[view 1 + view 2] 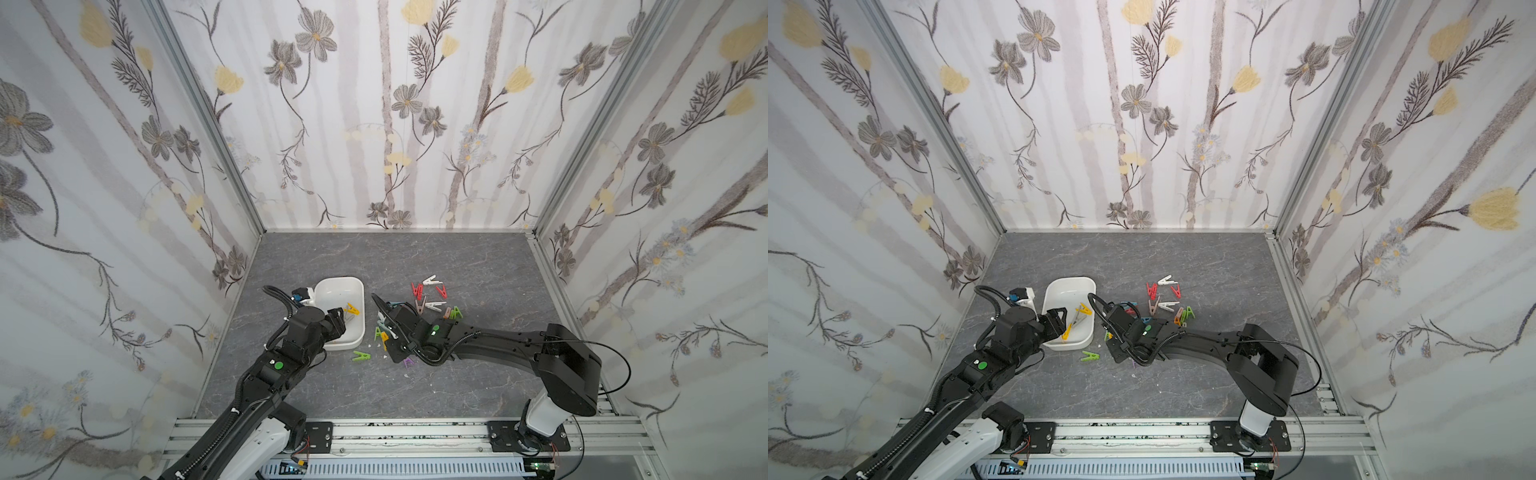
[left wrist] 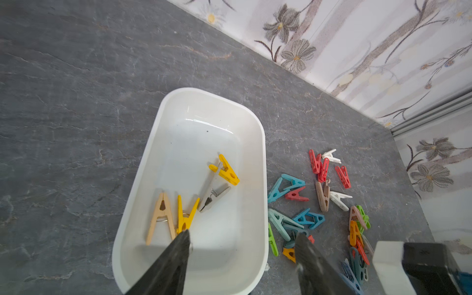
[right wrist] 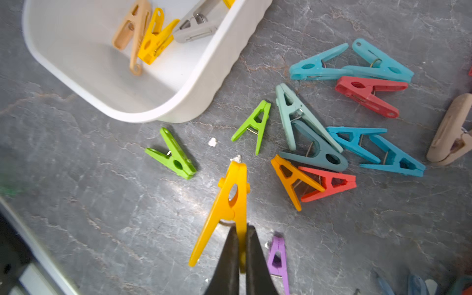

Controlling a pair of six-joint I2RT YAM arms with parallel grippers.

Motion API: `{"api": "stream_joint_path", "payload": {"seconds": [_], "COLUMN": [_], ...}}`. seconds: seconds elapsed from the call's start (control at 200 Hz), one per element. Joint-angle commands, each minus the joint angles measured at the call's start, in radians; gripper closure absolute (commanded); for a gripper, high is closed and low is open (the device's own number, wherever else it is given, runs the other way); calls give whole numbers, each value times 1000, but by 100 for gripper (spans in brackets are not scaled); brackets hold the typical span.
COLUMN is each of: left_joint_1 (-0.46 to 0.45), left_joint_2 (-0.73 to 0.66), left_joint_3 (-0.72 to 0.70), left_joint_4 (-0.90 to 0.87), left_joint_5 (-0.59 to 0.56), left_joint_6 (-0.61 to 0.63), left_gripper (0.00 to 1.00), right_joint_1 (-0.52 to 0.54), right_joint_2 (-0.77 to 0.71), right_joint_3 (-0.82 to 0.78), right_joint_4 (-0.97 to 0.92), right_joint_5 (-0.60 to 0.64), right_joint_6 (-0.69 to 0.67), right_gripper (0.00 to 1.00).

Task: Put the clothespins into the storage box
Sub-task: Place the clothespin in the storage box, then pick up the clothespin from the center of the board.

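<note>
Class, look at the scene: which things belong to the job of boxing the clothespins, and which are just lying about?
Job: storage box; four clothespins inside it; loose clothespins on the table; yellow clothespin pinched in the right gripper; left gripper, open above the box.
Lying about: small white flecks on the table; flowered walls.

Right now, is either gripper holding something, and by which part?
The right gripper pinches a yellow clothespin by one handle leg; the left gripper is open and empty.

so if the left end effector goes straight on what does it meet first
The left end effector points into the storage box, so probably its bare white floor first; depth is unclear.
</note>
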Motion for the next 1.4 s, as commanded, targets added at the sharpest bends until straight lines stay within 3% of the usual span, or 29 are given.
{"api": "stream_joint_path", "payload": {"seconds": [0.0, 0.125, 0.305, 0.42, 0.51, 0.684, 0.784, 0.919, 1.109, 1.259, 1.394], "left_joint_1": [23, 51, 57, 58, 56, 43, -29, -211, -425, -509, -532], "left_joint_2": [-3, -16, -39, -56, -54, -47, -37, -7, 76, 135, 171], "left_joint_3": [11, -1, -17, -31, -28, -21, -26, -44, -77, -108, -144], "left_joint_4": [-21, -6, -10, -10, -25, -26, -2, 24, 83, 122, 165], "left_joint_5": [-74, -59, -36, -23, -23, -1, 2, -53, -92, -107, -92], "left_joint_6": [20, -7, -23, -28, -15, 7, 1, -49, -161, -249, -290], "left_gripper": [34, 34, 34, 35, 36, 37, 38, 38, 38, 39, 39], "right_joint_1": [-20, -58, -89, -104, -112, -128, -127, -98, -13, 28, 67], "right_joint_2": [14, 114, 273, 299, 269, 129, 21, -115, -195, -190, -124], "right_joint_3": [51, 165, 346, 400, 390, 220, 70, -119, -247, -280, -264], "right_joint_4": [123, 257, 281, 247, 225, 227, 204, 144, 55, 56, 67], "right_joint_5": [-139, -268, -283, -258, -235, -176, -113, -26, 66, 59, 41], "right_joint_6": [74, 159, 219, 220, 204, 189, 182, 194, 239, 272, 298], "right_gripper": [93, 93, 91, 73, 66, 66, 66, 67, 66, 65, 64]}}
